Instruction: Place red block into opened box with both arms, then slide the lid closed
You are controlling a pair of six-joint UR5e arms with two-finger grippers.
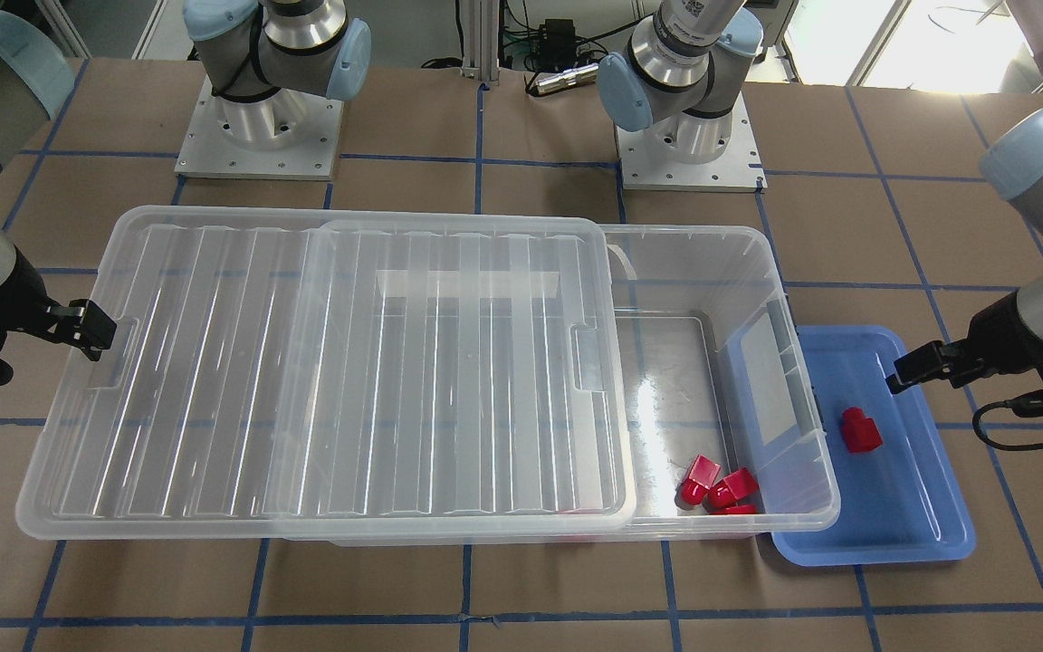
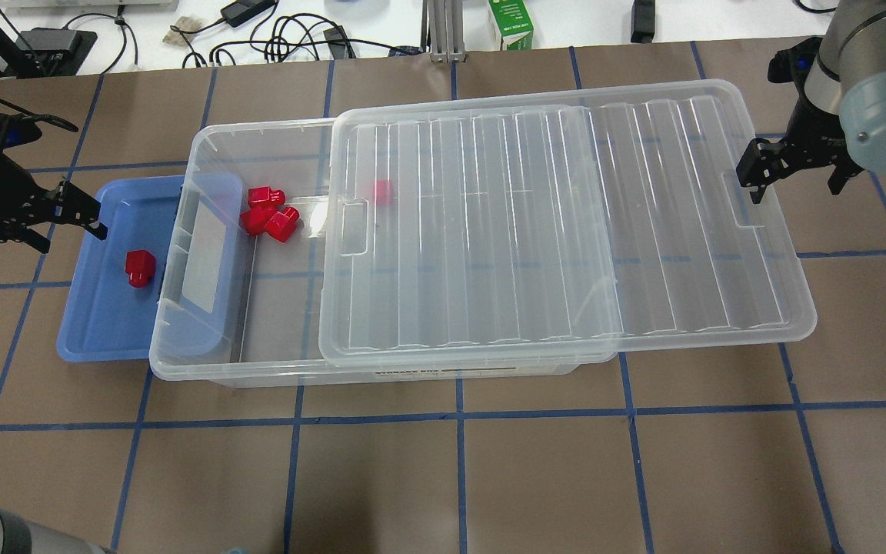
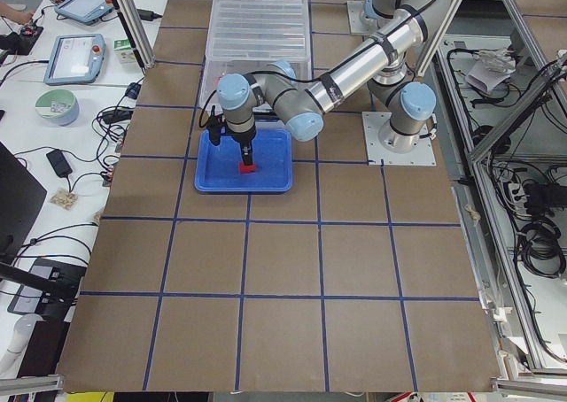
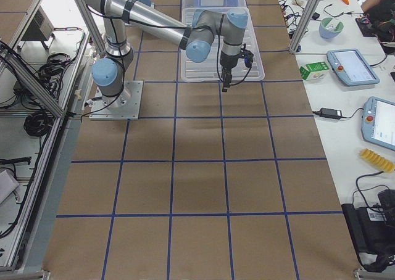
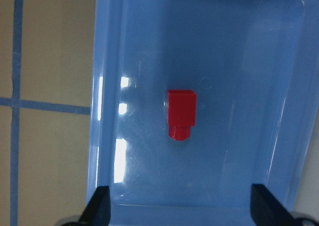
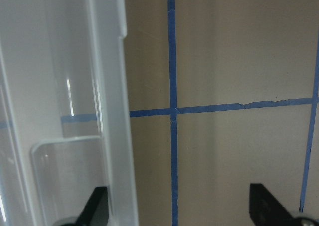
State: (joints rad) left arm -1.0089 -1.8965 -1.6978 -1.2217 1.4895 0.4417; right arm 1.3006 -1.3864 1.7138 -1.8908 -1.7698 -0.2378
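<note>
The red block (image 5: 180,114) lies alone in the blue tray, also visible as the red block (image 1: 861,430) (image 2: 139,267). My left gripper (image 5: 182,206) (image 2: 81,209) (image 1: 915,364) hovers open over the tray's outer side, a little short of the block, holding nothing. The clear box (image 2: 258,129) (image 1: 712,233) is uncovered only at the end by the tray. The ribbed lid (image 2: 566,223) (image 1: 349,362) covers the rest and overhangs toward my right gripper (image 2: 754,173) (image 1: 91,326) (image 6: 182,208). That gripper is open at the lid's handle end, with the lid's rim (image 6: 117,136) between its fingers.
The blue tray (image 1: 893,534) (image 2: 97,338) sits against the box's open end. Three red blocks (image 2: 268,211) (image 1: 721,484) are bunched inside the box, and another red shape (image 2: 382,192) shows through the lid. A green carton (image 2: 511,23) and cables line the far table edge.
</note>
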